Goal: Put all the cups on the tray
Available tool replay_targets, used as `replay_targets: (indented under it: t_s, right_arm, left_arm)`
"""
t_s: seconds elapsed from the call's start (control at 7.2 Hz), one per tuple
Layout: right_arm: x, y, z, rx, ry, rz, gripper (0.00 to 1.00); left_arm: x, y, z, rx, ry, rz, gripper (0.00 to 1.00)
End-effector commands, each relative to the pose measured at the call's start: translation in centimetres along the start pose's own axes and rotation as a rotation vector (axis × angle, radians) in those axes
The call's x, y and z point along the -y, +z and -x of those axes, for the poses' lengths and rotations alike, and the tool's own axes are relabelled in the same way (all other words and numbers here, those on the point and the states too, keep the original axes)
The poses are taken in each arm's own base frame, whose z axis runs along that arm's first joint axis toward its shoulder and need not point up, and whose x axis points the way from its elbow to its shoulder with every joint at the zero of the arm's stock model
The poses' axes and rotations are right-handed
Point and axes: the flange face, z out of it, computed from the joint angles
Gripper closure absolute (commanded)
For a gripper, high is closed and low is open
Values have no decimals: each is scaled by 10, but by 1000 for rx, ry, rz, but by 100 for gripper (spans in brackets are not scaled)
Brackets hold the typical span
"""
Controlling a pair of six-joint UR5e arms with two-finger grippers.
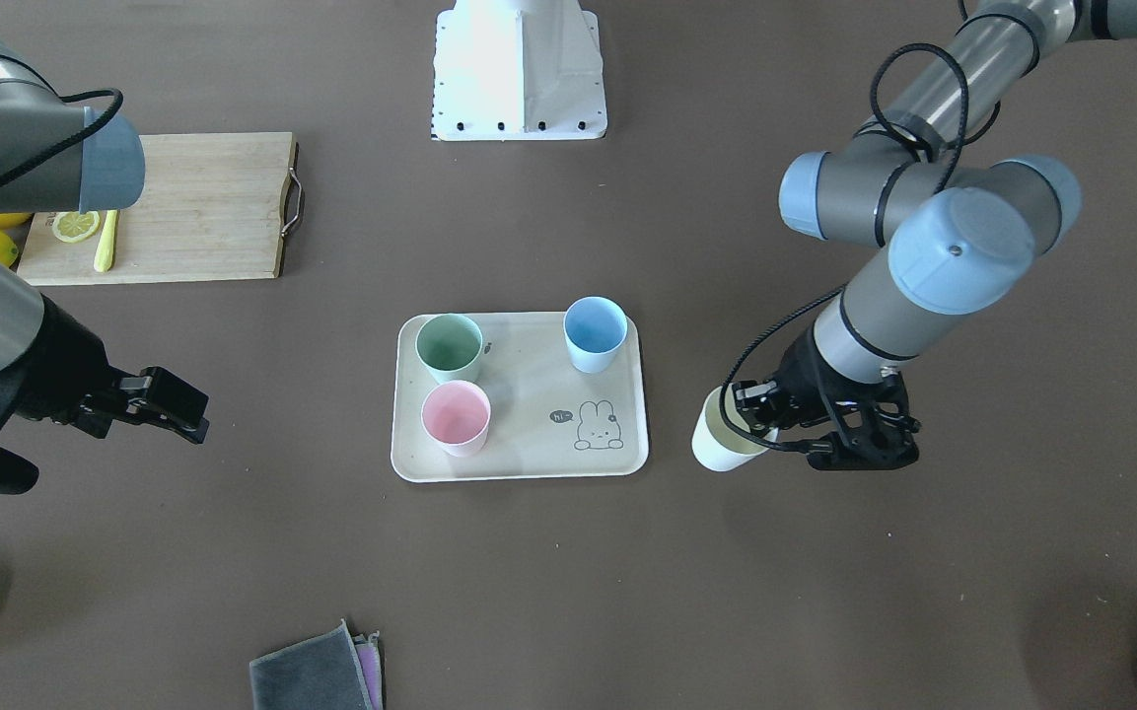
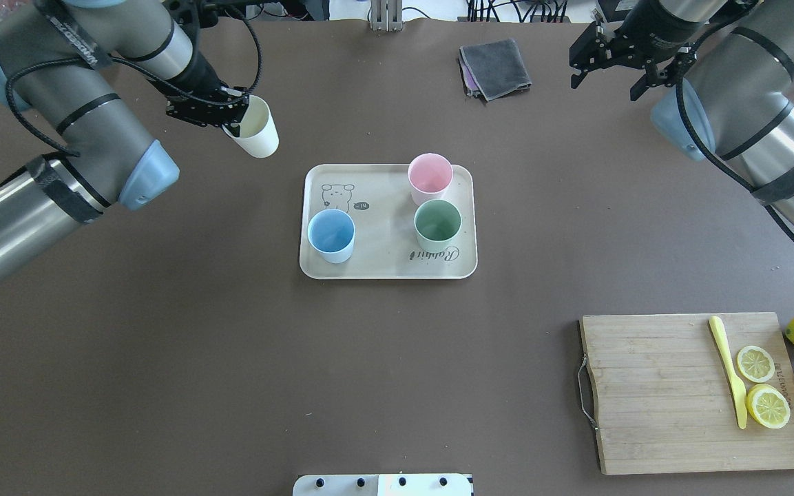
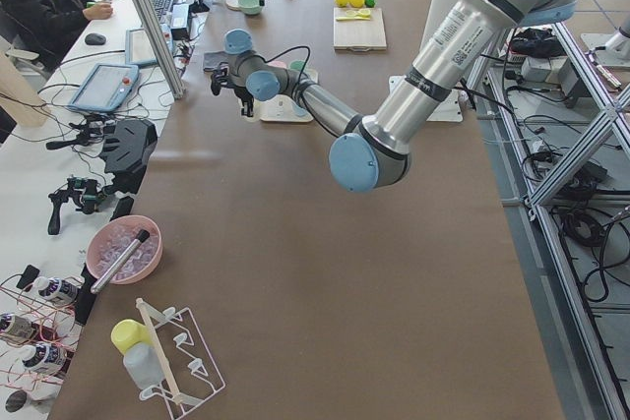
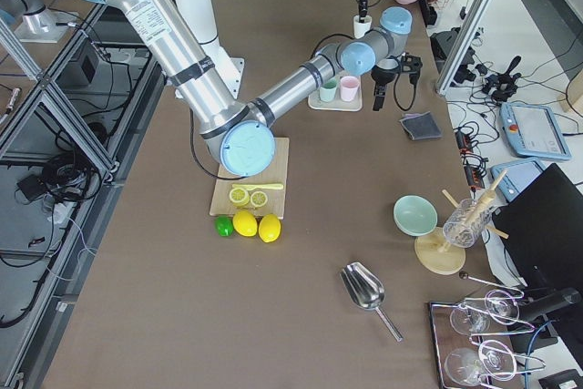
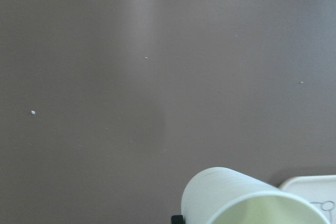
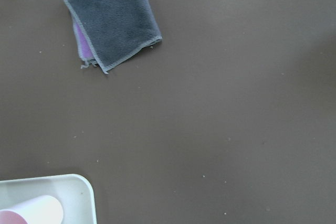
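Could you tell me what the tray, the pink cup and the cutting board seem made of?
Tray: matte cream, moulded rim, printed bunny; probably plastic or fibre composite. Pink cup: same matte pastel finish, likely alike. Cutting board: bamboo or wood, visible grain strips.

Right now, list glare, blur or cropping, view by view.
Front-facing view: the white robot base is blown out by glare. Left wrist view: the cream cup is cut off at the bottom edge and slightly soft. Right wrist view: the grey cloth is sharp. Overhead view: even light on the tray.
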Motion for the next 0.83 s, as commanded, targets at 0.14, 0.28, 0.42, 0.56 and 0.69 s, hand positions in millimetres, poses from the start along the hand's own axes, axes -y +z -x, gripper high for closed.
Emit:
replay_targets:
  t_s: [0.14,0.28,0.42,0.56,0.69]
  right_arm:
    - [-6,9,-44,-32,7,0,0]
    - [-6,9,-47,-33,10,-1,0]
    - [-7,13,-53,-39,18,5,0]
    - [-6,11,-56,-35,21,5,0]
    - [-5,10,-57,-34,24,6,0]
  left_arm:
    - [-60,60,-100,23,-30,-19,100]
    - [-67,75,-108,51,-17,-50,100]
    - [-65,79,-110,55,-15,-68,100]
    - [-65,79,-110,51,-13,-70,100]
    - [-63,75,-113,45,-9,-75,4]
